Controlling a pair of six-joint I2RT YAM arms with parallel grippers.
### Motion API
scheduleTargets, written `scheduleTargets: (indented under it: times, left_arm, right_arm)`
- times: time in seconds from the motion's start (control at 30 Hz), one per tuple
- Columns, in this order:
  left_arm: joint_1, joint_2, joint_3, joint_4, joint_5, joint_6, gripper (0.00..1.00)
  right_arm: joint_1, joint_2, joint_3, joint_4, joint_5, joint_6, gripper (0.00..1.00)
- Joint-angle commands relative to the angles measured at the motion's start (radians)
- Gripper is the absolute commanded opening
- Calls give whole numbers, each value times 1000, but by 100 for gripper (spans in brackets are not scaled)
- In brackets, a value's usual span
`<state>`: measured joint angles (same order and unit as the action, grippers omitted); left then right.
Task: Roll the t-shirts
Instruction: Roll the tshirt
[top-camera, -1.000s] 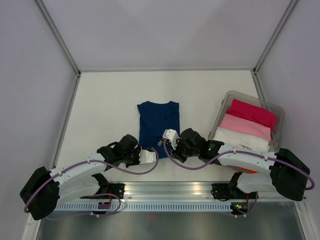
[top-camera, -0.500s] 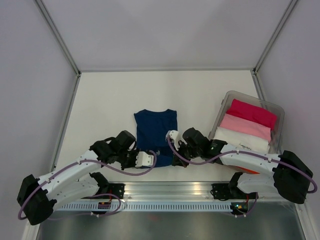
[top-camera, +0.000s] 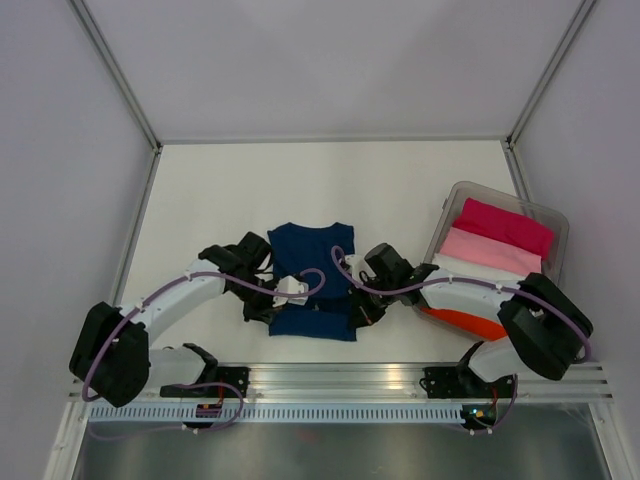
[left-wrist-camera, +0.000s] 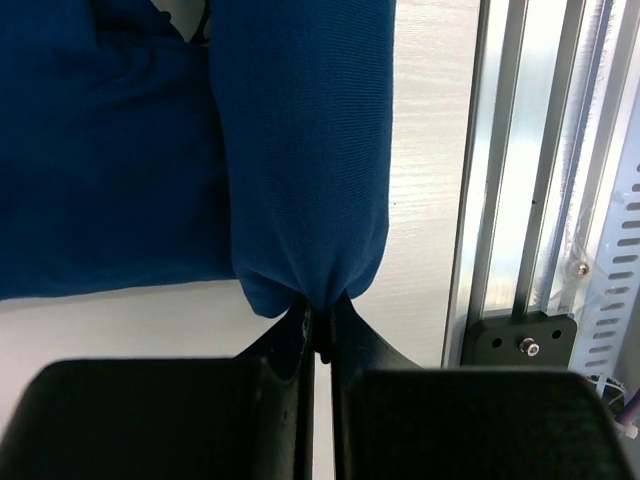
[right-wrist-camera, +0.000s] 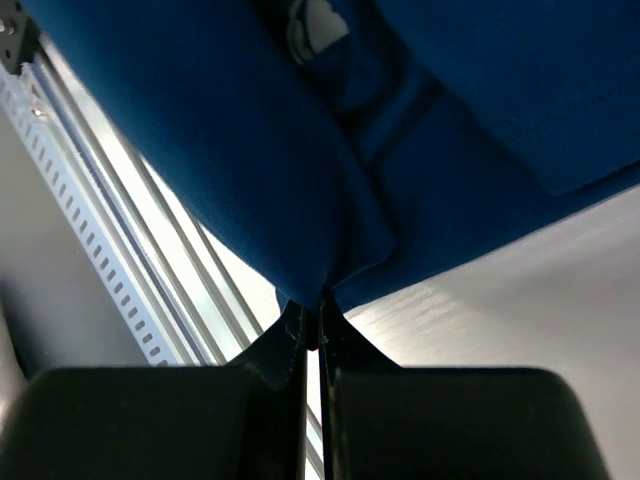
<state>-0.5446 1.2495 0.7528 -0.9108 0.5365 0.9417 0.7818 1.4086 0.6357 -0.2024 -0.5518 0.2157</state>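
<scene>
Right, both arms are down on the navy t-shirt (top-camera: 312, 262), which lies in the middle of the white table (top-camera: 200, 200), collar pointing away from the bases and hem close to the near edge. The left gripper (top-camera: 264, 312) sits at the shirt's near left corner and the right gripper (top-camera: 357, 314) at its near right corner, one at each end of the hem.

Over to the left wrist camera: the fingers (left-wrist-camera: 285, 345) are pressed together with barely a slit between them, and a bunch of blue cloth is nipped right at their tips. From there the fabric runs off as a rounded, doubled-over fold lying on the rest of the shirt. The aluminium rail (left-wrist-camera: 530, 200) runs just beside that fold.

The right wrist camera tells the same story: jaws clamped tight, a pinch of navy cloth caught at the tips, the fold bulging above it.

Off to the right, well apart from the navy one, a clear bin (top-camera: 556, 224) holds a magenta shirt (top-camera: 505, 225), a pink shirt (top-camera: 490, 250) and a white shirt (top-camera: 468, 272), laid side by side.
</scene>
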Motion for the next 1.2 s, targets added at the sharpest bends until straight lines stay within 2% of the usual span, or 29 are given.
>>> scheduleTargets:
  times: [0.0, 0.13, 0.3, 0.4, 0.5, 0.63, 0.73, 0.8, 0.9, 0.93, 1.03, 1.17]
  left_arm:
    - [11, 34, 36, -36, 36, 63, 2]
    - [31, 57, 43, -27, 4, 69, 2]
    - [54, 139, 60, 3, -59, 59, 2]
    - [60, 197, 82, 29, -90, 19, 2]
    - [60, 255, 111, 38, -136, -41, 2]
    - [60, 287, 160, 24, -135, -95, 2]
    - [60, 306, 181, 1, -132, -118, 2]
    - [60, 312, 189, -10, -121, -124, 2]
    - [60, 315, 204, -22, -107, -135, 2]
    - [60, 318, 212, -23, -104, -135, 2]
    - [60, 330, 230, -31, -101, -146, 2]
    - [60, 335, 240, -37, -93, -147, 2]
  right_arm:
    - [-32, 70, 61, -42, -46, 14, 0]
    - [-72, 78, 74, -41, -53, 27, 0]
    - [-95, 55, 71, -51, 18, 45, 0]
    - [-95, 61, 82, -61, 62, 53, 11]
    - [-96, 23, 102, -115, 118, 28, 28]
    - [-95, -85, 127, -138, 124, 8, 35]
    - [-53, -161, 166, -172, 157, -59, 29]
    - [38, -192, 177, -142, 173, -102, 23]
    - [146, -243, 95, 13, 159, -79, 15]
    - [167, -249, 67, 137, 164, -70, 13]
    - [212, -235, -7, 350, 251, -33, 10]
    - [212, -152, 4, 440, 378, -9, 8]
